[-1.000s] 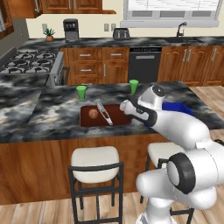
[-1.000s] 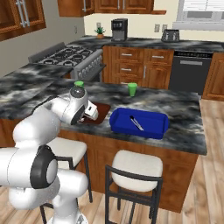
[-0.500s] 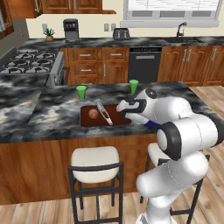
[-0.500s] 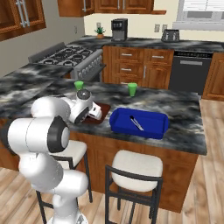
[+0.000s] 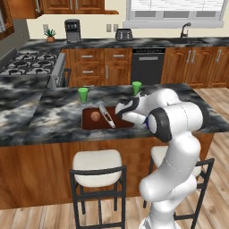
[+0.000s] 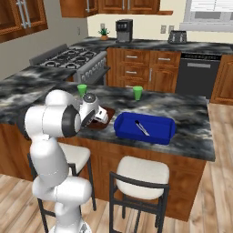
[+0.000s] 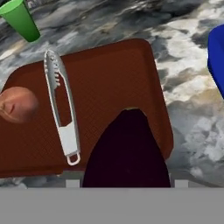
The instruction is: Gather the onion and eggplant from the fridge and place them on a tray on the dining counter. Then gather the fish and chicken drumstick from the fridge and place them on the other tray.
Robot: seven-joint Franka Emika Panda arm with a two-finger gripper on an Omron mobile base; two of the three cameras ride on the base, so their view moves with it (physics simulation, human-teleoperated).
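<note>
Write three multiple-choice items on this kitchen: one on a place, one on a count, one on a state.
1. Where is the onion?
A. on the brown tray
B. in the blue tray
C. on the stove

2. How many green cups are on the counter?
A. one
B. two
C. four

3. How do the cups stand?
A. upright
B. on their sides
C. stacked

Answers:
1 A: the onion lies at one end of the brown tray, beside the tongs.
2 B: one cup stands behind the tray and another further right on the counter.
3 A: both stand apart with their open mouths up.
</note>
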